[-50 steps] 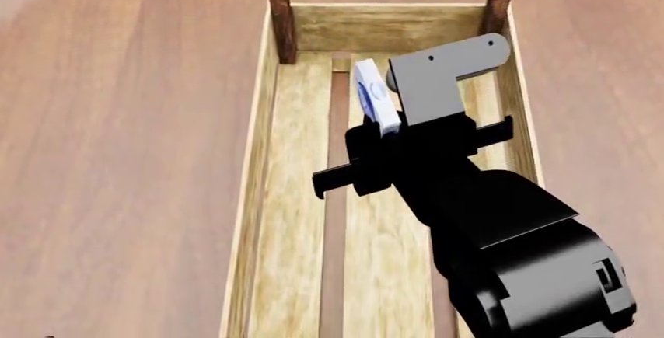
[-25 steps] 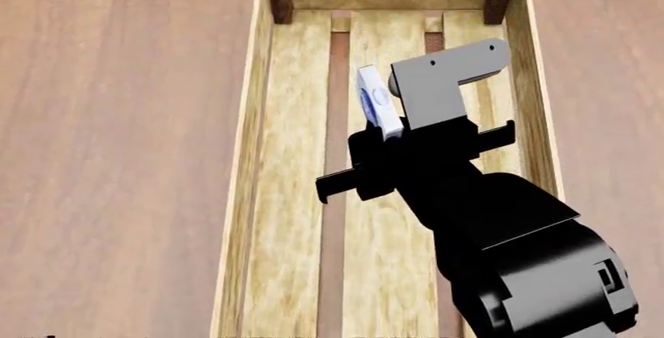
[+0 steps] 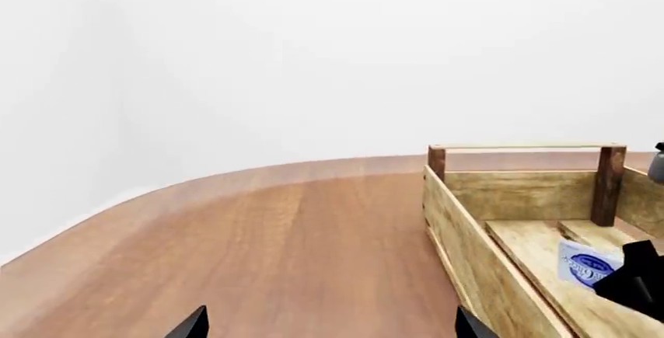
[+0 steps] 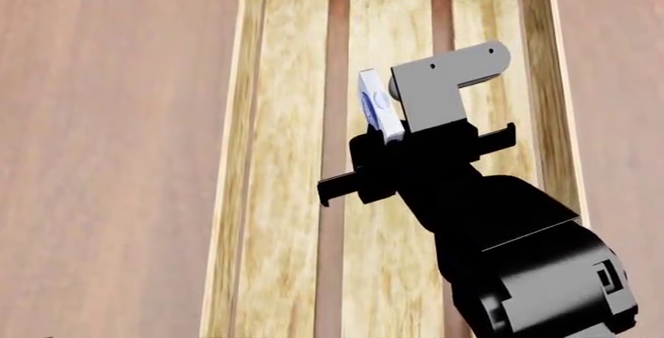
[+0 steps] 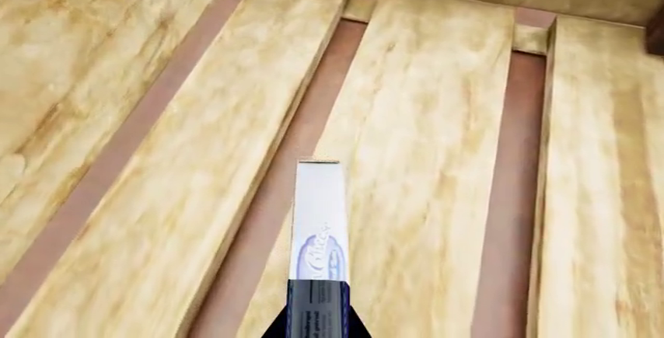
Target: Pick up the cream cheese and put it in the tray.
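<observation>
Off to the tray's left there is only the bare brown wood of the desk (image 4: 114,151), running out to a curved edge against a white wall in the left wrist view. The left gripper (image 3: 326,326) shows there as two dark fingertips (image 3: 192,324) low in the picture, well apart from each other with nothing between them, and well to the left of the tray.

The tray (image 4: 233,159) comes next, a long light-wood crate whose floor is made of pale slats with darker gaps between them. From the left wrist view its far end shows dark corner posts joined by a rail handle across the top.

Over the tray's middle slats the right arm reaches in, black and bulky, with a grey angled bracket at its front. The right gripper (image 4: 382,132) is closed on the cream cheese (image 4: 377,106), pinching the little white box by one end so that it stands on edge, tilted, its blue oval logo facing sideways. In the right wrist view the box (image 5: 319,221) juts out from the dark fingers above a gap between two slats, inside the tray's walls; whether it touches the floor I cannot tell.
</observation>
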You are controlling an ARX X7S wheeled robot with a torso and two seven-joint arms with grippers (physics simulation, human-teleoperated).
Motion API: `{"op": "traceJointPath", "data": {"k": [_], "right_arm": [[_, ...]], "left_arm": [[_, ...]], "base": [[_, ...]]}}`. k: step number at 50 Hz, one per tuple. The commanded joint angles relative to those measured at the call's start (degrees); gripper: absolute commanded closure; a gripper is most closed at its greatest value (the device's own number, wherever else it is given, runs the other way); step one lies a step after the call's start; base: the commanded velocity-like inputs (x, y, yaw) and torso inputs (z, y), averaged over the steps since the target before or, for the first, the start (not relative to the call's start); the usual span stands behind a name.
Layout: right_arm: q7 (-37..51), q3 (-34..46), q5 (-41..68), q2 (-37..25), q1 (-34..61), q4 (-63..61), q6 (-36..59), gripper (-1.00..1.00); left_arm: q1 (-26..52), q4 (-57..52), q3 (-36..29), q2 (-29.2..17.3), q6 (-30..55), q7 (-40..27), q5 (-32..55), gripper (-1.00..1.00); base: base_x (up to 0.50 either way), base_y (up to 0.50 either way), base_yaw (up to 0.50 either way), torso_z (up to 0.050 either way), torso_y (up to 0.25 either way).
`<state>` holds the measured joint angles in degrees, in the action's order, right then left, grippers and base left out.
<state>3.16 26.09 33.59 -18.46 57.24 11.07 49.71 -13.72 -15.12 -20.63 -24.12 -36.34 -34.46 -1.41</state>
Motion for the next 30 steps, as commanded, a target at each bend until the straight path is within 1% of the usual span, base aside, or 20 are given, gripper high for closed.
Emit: {"op": "traceJointPath", "data": {"k": [1,12,30], "right_arm": [[-0.11,0.23,-0.39,-0.01,0.43,-0.25,0.03,1.00],[-0.39,0.93,-0.74,0.32,0.59,1.34,-0.33,1.00],[0.16,1.26,-0.74,0.02,0.71,0.88,0.03,1.00]], "left_arm": [[0.08,0.18,-0.06,-0.12,-0.22,-0.06,0.08,-1.00],[0.13,0.47,-0.09,-0.27,-1.03,-0.15,0.17,-1.00],[0.04,0.00,-0.27,-0.40,-0.65,-0.23,0.34,-1.00]], "base": [[0.00,0.00,0.00,0.000,-0.109],[0.01,0.00,0.00,0.000,-0.104],[0.00,0.00,0.00,0.000,0.000]]}}
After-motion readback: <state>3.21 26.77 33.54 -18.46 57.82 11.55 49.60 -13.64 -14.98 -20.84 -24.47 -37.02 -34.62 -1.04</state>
